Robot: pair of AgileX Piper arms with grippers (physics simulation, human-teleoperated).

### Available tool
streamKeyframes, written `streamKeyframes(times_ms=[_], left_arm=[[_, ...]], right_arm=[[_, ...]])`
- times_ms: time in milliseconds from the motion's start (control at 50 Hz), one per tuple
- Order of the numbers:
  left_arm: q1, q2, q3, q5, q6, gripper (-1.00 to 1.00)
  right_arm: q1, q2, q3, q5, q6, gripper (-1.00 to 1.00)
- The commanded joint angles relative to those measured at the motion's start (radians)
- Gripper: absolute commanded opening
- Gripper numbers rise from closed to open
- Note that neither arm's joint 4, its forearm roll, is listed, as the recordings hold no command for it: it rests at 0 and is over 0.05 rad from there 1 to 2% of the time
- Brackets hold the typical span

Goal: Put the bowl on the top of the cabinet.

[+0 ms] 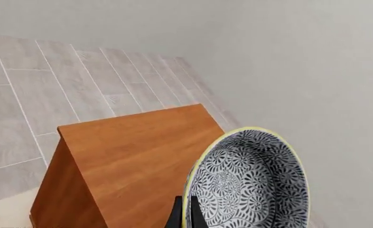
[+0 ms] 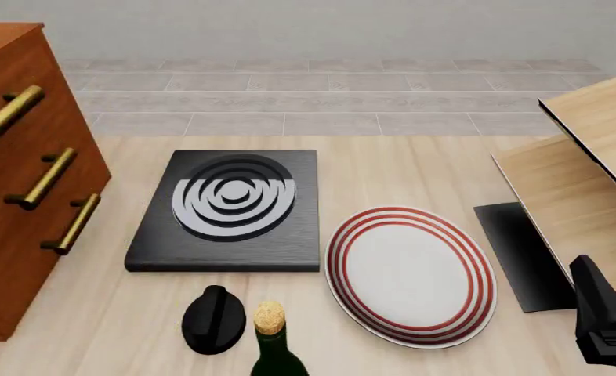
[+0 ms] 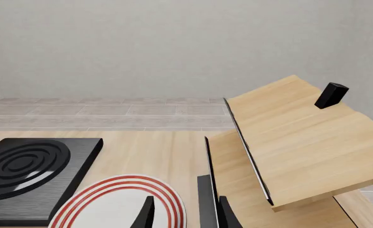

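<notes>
**Bowl pinched in left gripper above the cabinet top**

Left wrist view: 1 bowl (image 1: pixel 253 183), tilted on edge, black-and-white inside facing the camera, lower part cut off by the frame. 2 dark fingertips (image 1: pixel 196 214) of the left gripper (image 1: pixel 185 216) straddle its yellowish rim, 1 on each side, closed onto it; the rest of the gripper is out of frame. Behind the bowl is the flat top of the cabinet (image 1: pixel 135 156), 1 side panel visible, drawers hidden. Whether the bowl touches the top: cannot tell. Grey tiled floor (image 1: pixel 41 85) beyond.

Front view: bowl and left gripper not visible. Cabinet (image 2: pixel 16 180) at far left, cropped, 3 brass handles showing. On the table (image 2: pixel 413 164): 1 black slab with concentric rings (image 2: pixel 230 207), 1 white plate with red rings (image 2: pixel 410 274) beside it, 1 black knob-like object (image 2: pixel 214 319), 1 corked bottle (image 2: pixel 274 341) cut off at the bottom edge. Pale wood board structure (image 2: pixel 580 157) at right, cropped. Right arm only partly in at the corner.

Right wrist view: right gripper (image 3: pixel 185 213) fingers apart, holding nothing, cut off below the tips. 1 small black block (image 3: pixel 331 95) sits on the pale boards.
</notes>
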Motion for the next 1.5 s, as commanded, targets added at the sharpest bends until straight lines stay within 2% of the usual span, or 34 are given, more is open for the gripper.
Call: streamKeyframes(times_ms=[20,740,1400,1420,1500], left_arm=[[0.019,0.026,-0.006,-0.016,-0.003,-1.0],[0.035,0.093,0.004,-0.04,0.008,-1.0],[0.093,0.124,-0.003,-0.064,0.065,-1.0],[0.096,0.117,-0.005,-0.067,0.077,1.0],[0.089,0.111,-0.006,-0.061,0.082,1.0]], right_arm=[[0.0,0.0,0.0,0.0,0.0,1.0],[0.0,0.0,0.0,0.0,0.0,1.0],[0.0,0.0,0.0,0.0,0.0,1.0],[0.0,0.0,0.0,0.0,0.0,1.0],[0.0,0.0,0.0,0.0,0.0,1.0]])
